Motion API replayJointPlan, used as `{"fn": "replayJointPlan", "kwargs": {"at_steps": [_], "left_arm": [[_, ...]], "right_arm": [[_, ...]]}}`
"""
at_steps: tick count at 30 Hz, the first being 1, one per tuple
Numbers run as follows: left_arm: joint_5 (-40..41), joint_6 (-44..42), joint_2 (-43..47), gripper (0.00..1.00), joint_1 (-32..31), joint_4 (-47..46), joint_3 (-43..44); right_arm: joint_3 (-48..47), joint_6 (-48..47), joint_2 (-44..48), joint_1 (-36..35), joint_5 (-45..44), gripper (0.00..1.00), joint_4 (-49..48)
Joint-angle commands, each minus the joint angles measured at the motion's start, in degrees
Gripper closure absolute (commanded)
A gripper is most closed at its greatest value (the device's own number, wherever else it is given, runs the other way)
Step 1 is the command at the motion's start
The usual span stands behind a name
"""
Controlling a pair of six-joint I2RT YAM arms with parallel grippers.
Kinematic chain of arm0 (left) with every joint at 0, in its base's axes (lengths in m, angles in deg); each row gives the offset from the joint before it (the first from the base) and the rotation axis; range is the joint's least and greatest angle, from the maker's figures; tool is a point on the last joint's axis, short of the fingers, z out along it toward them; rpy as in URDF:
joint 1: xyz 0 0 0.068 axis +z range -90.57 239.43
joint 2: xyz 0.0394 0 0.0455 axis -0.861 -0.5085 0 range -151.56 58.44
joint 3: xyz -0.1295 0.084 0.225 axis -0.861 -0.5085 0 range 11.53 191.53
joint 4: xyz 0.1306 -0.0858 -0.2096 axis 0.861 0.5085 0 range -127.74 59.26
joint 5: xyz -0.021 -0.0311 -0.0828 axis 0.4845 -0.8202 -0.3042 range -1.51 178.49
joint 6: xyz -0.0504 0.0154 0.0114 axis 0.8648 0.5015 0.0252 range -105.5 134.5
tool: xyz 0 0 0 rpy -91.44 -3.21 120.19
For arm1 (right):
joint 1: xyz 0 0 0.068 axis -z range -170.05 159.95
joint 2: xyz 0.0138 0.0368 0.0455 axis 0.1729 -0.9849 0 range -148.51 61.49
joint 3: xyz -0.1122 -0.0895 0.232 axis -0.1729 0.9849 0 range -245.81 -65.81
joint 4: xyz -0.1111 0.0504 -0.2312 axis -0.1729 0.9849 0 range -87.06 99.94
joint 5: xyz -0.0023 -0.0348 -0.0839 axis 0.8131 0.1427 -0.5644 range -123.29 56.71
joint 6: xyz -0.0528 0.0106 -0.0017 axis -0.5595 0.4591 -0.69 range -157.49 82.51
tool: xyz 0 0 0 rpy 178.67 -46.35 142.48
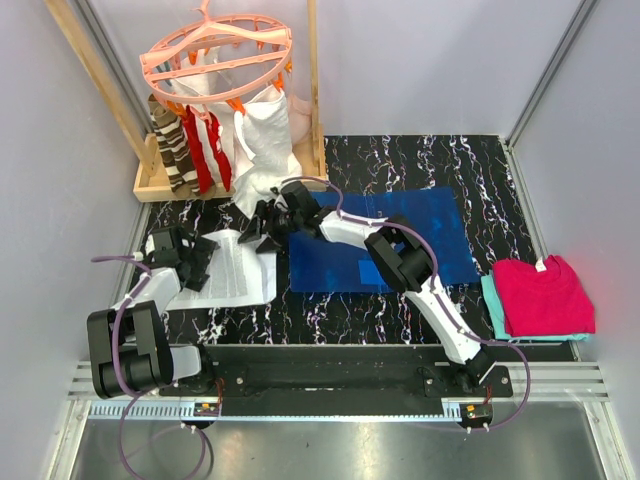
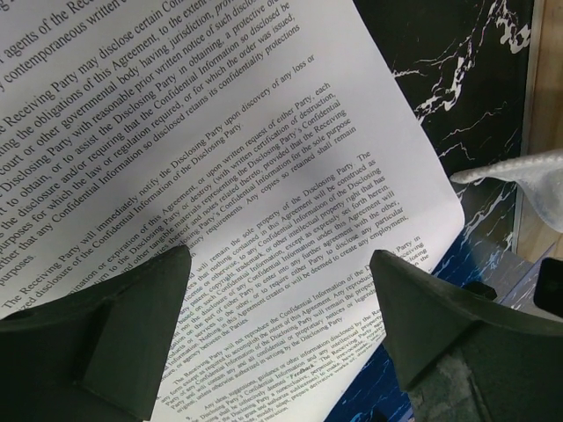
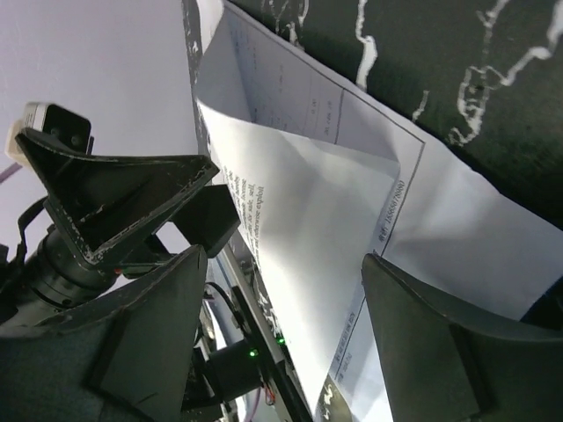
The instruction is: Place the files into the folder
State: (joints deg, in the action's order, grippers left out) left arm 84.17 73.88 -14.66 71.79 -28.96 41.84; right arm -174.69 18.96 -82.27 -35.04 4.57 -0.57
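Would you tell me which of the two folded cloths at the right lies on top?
The magenta cloth lies on top; the teal cloth shows only as a strip beneath its left edge.

I record the files (image 1: 235,272) lying on the table (image 1: 400,160), just left of the folder (image 1: 420,235). Folded cloths (image 1: 543,296) sit right of the folder. A wooden rack (image 1: 148,180) stands behind the files. The left gripper (image 1: 197,262) is at their left edge, the right gripper (image 1: 258,228) at their far right corner.

Black marbled tabletop (image 1: 400,160) carries the files (image 1: 240,285) centre-left, the blue folder (image 1: 440,235) mid-frame, folded cloths (image 1: 540,295) right, wooden rack (image 1: 150,185) upper left.
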Motion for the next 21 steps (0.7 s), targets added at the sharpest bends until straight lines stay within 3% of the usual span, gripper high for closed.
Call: {"fn": "replayJointPlan", "kwargs": {"at_steps": [1, 9, 16, 21], "left_arm": [[-0.6, -0.8, 1.1, 0.09, -0.4, -0.7, -1.2], [-0.1, 0.0, 2.1, 0.09, -1.4, -1.7, -1.5], [-0.8, -0.3, 1.6, 0.09, -2.5, -2.0, -0.9], [-0.6, -1.5, 2.9, 0.09, -2.8, -2.2, -0.8]], "right_arm": [[2.0, 5.8, 5.6, 0.4, -3.1, 0.19, -2.9], [8.1, 9.6, 10.8, 0.4, -3.9, 0.22, -5.5], [5.9, 7.5, 7.8, 0.2, -3.6, 0.38, -5.8], [4.3, 1.8, 6.9, -0.3, -5.7, 0.43, -3.8]]}}
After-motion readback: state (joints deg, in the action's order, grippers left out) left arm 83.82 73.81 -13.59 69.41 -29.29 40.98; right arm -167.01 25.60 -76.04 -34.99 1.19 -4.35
